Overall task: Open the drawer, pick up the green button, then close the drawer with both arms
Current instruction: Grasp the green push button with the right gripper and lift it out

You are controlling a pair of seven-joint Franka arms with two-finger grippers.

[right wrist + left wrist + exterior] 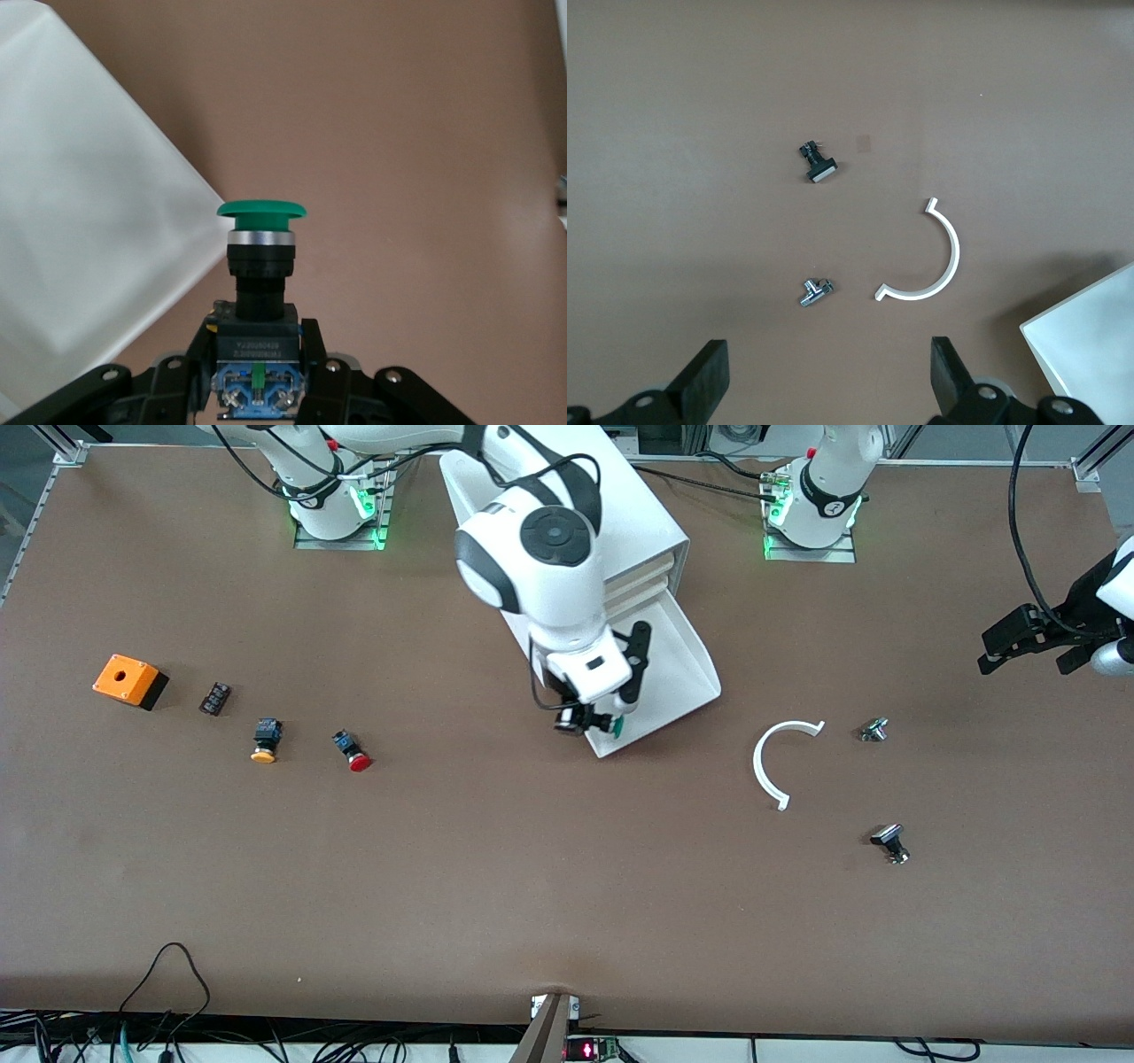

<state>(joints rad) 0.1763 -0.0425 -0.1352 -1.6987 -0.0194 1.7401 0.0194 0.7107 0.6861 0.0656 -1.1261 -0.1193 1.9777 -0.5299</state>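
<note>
The drawer point(687, 664), the lowest one of the white cabinet point(642, 522), stands pulled out as a shallow white tray point(89, 221). My right gripper point(595, 724) hangs over the tray's front corner, shut on the blue-black body of the green-capped button point(261, 257); the cap point(617, 727) points away from the wrist. In the right wrist view the fingers point(312, 354) clamp both sides of the body. My left gripper point(1023, 657) waits up in the air at the left arm's end of the table, open point(830, 376) and holding nothing.
An orange box point(129, 680), a small black block point(214, 698), a yellow-capped button point(265, 741) and a red-capped button point(352, 751) lie toward the right arm's end. A white arc point(780, 757) and two small metal parts point(873, 730) point(890, 843) lie toward the left arm's end.
</note>
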